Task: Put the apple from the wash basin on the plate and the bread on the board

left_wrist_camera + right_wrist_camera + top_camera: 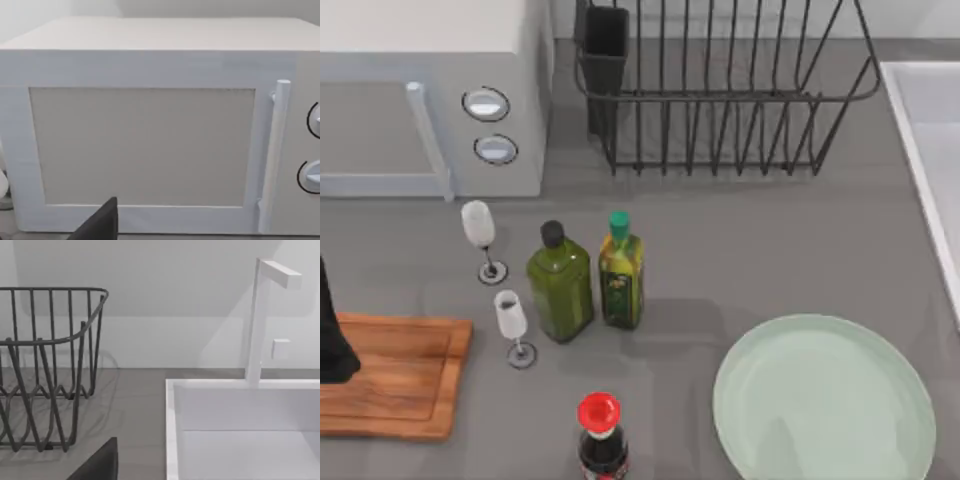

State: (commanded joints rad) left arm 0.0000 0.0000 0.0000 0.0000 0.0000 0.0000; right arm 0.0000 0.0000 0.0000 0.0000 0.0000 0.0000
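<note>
The pale mint-green plate (825, 400) lies bare at the front right of the table. The brown wooden board (395, 375) lies at the front left, and a dark part of my left arm (332, 335) hangs over its left end. The wash basin (925, 140) runs along the table's right edge; the right wrist view looks over its white rim (172, 405) into a bare stretch of its inside. A dark edge of my left gripper (97, 222) faces the microwave door. A dark edge of my right gripper (97, 462) sits near the basin. The apple and the bread are out of view.
A white microwave (420, 100) fills the back left and a wire dish rack (720, 90) stands at the back. Two wine glasses (480, 235), two green oil bottles (562, 285) and a red-capped dark bottle (600, 430) stand mid-table. A white tap (257, 320) rises behind the basin.
</note>
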